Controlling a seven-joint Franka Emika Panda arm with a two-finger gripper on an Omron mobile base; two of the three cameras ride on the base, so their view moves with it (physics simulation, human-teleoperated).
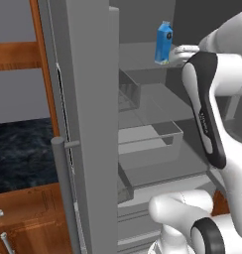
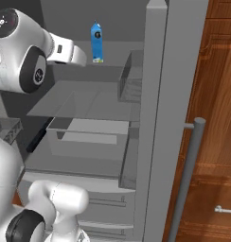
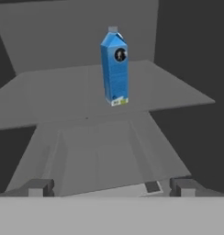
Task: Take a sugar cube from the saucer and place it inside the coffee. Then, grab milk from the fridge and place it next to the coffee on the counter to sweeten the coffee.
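Note:
The fridge [image 1: 88, 124] stands open with its grey door swung aside. On an upper shelf [image 3: 63, 96] the milk [image 3: 115, 66] stands upright, a blue carton with a dark round logo, also seen in the left base view [image 1: 163, 42] and the right base view [image 2: 96, 42]. My gripper [image 3: 112, 188] is open with nothing between its fingers. It points at the carton from a short way off, at about the carton's height. The white wrist [image 1: 185, 52] is still in front of the shelf, short of the carton. The sugar cube, saucer and coffee are out of view.
Clear drawers [image 1: 152, 141] and a door bin [image 2: 131, 75] sit under the milk's shelf. The fridge door handle [image 2: 188, 175] rises at the right. A strip of black marbled counter [image 1: 19, 154] over wooden cabinets [image 1: 29, 218] lies left of the door.

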